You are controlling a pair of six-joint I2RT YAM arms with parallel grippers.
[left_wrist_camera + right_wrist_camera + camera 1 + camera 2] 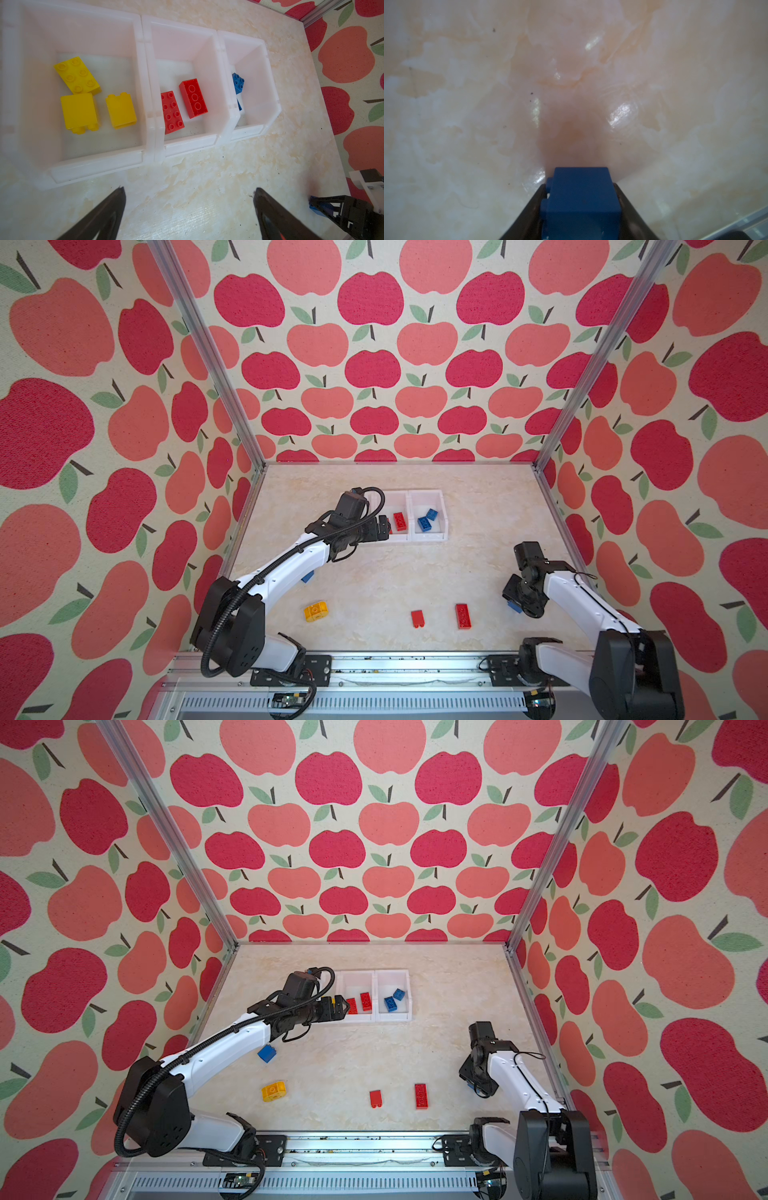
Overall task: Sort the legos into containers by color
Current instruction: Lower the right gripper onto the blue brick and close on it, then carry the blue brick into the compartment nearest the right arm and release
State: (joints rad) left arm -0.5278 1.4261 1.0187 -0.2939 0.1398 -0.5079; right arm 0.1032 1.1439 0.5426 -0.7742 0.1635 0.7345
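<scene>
The right gripper clamps a blue brick at the right side of the desk. The left gripper hangs wide open and empty before the containers. Next, likely: lift it across into the end bin, where blue belongs.

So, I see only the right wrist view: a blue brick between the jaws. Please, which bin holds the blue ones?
Observer: The right-end bin of the row; two blue bricks already lie inside it.
Operator: And is any other blue piece waiting on the table?
Observer: Yes, one loose blue brick lies close beside the forearm of the left arm.
</scene>
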